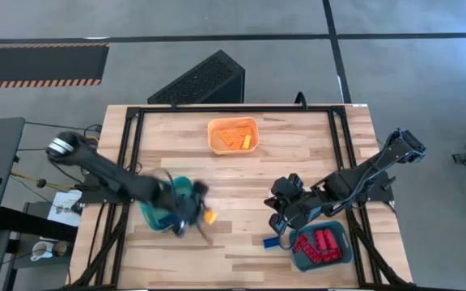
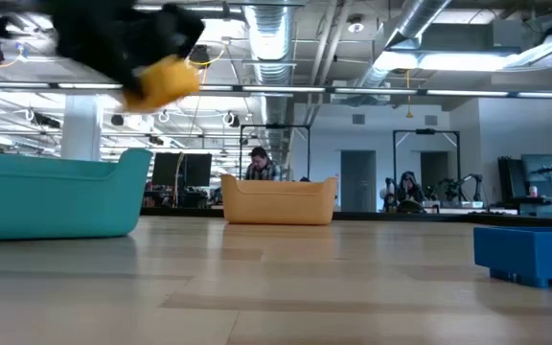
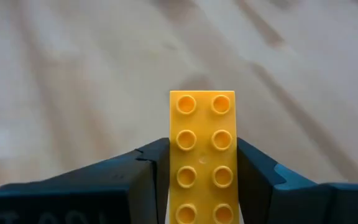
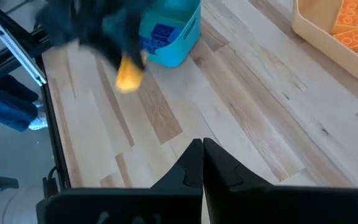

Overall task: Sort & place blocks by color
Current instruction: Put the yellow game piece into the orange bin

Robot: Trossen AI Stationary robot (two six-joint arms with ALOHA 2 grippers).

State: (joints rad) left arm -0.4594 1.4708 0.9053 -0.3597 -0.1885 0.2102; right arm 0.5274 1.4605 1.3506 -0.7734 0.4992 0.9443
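Note:
My left gripper (image 1: 196,208) hovers over the table beside the teal bin (image 1: 162,212), shut on a yellow studded block (image 3: 202,143). The low view shows that block (image 2: 164,82) high above the table top. Blue blocks (image 4: 160,32) lie inside the teal bin (image 4: 179,43). The orange bin (image 1: 233,135) near the far edge holds yellow and orange blocks. Red blocks (image 1: 324,244) lie in a dark bin (image 1: 307,260) at the near right. One blue block (image 1: 272,242) lies flat on the table beside that bin. My right gripper (image 4: 202,163) is shut and empty, high above the table near that blue block. My left gripper pinches the yellow block between its two fingers (image 3: 148,168), one on each long side (image 3: 174,158). The fingers lie along the block, whose studded face is turned to the wrist camera and whose free end (image 3: 202,99) juts past the fingertips. The block is lifted clear of the table.
Black frame rails (image 1: 132,137) run along the table's left and right sides. Bare wood lies between the three bins in the table's middle (image 1: 241,186). A black box (image 1: 201,81) stands on the floor beyond the far edge.

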